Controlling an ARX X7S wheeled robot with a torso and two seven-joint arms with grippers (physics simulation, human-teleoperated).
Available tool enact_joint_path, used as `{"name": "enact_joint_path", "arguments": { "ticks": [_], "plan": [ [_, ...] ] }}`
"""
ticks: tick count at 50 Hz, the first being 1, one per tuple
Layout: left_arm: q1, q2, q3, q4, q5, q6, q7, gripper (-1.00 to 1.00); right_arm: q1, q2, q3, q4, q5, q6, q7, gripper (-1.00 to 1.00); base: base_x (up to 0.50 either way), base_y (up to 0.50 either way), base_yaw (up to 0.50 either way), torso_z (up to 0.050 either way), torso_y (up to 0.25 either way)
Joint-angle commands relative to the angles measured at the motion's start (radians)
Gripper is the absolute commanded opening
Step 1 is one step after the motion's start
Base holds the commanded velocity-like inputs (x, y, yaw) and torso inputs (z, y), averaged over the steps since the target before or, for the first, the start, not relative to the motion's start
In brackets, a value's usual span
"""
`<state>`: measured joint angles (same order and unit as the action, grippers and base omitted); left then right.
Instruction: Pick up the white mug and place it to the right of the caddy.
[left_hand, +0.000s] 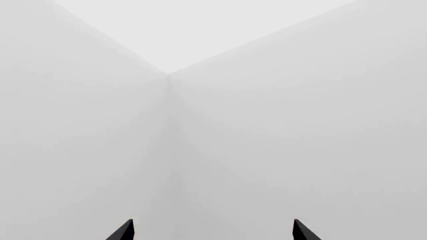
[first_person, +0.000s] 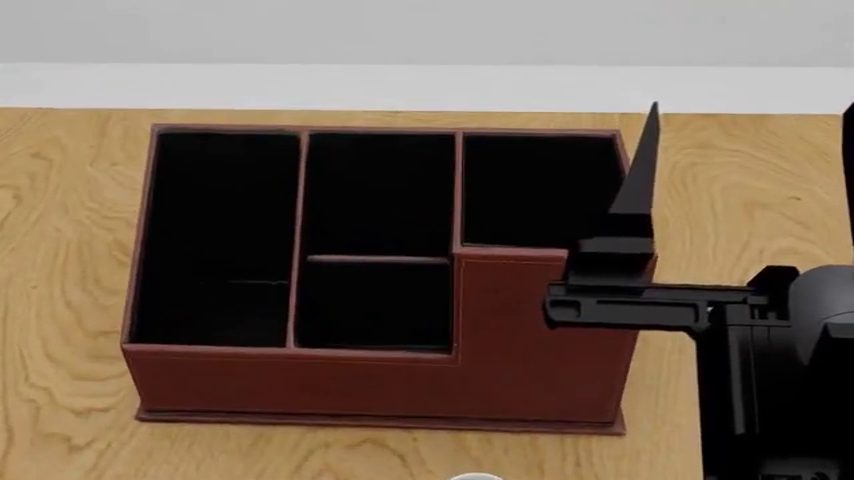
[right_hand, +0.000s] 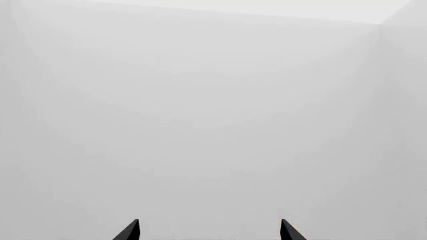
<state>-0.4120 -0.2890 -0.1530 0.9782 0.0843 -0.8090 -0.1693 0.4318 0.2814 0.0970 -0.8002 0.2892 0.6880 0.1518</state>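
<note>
On surface centre: caddy (first_person: 387, 300) | mug barely visible at near edge | both grippers' fingers (right_hand: 130, 231) spread, empty, facing walls | lower right gripper (first_person: 641, 215) toward mug.

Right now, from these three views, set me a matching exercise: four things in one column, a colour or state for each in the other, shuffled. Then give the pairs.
Things:
1. caddy
2. table
3. left gripper
4. right gripper

Colours or states:
A. open, showing in the head view at the caddy's right end
B. light wood grain
C. open, out of the head view
D. reddish-brown outside, black-lined inside

Pairs: 1-D, 2-B, 3-C, 4-A
</note>
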Motion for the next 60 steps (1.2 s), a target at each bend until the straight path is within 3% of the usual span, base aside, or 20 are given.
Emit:
{"name": "enact_joint_path", "arguments": {
  "ticks": [1, 22, 45, 60],
  "plan": [
    [0.008, 0.0, -0.005, -0.004, -0.003, 0.01, -0.004, 1.0, 0.01, 0.013, -0.013, -0.038, 0.013, 0.059, 0.014, 1.0, 0.0, 0.0, 0.0, 0.0, 0.0],
    [0.031, -0.001, -0.034, -0.006, -0.033, 0.047, 0.007, 1.0, 0.036, 0.018, -0.034, -0.049, 0.044, 0.113, 0.022, 1.0, 0.0, 0.0, 0.0, 0.0, 0.0],
    [0.022, -0.01, -0.001, -0.008, -0.019, 0.042, -0.008, 1.0, 0.02, 0.023, -0.014, -0.043, 0.069, 0.111, 0.026, 1.0, 0.0, 0.0, 0.0, 0.0, -0.138],
    [0.022, -0.009, 0.0, -0.004, -0.022, 0.043, -0.014, 1.0, 0.013, 0.026, -0.003, -0.048, 0.087, 0.118, 0.032, 1.0, 0.0, 0.0, 0.0, 0.0, -0.038]
  ]
}}
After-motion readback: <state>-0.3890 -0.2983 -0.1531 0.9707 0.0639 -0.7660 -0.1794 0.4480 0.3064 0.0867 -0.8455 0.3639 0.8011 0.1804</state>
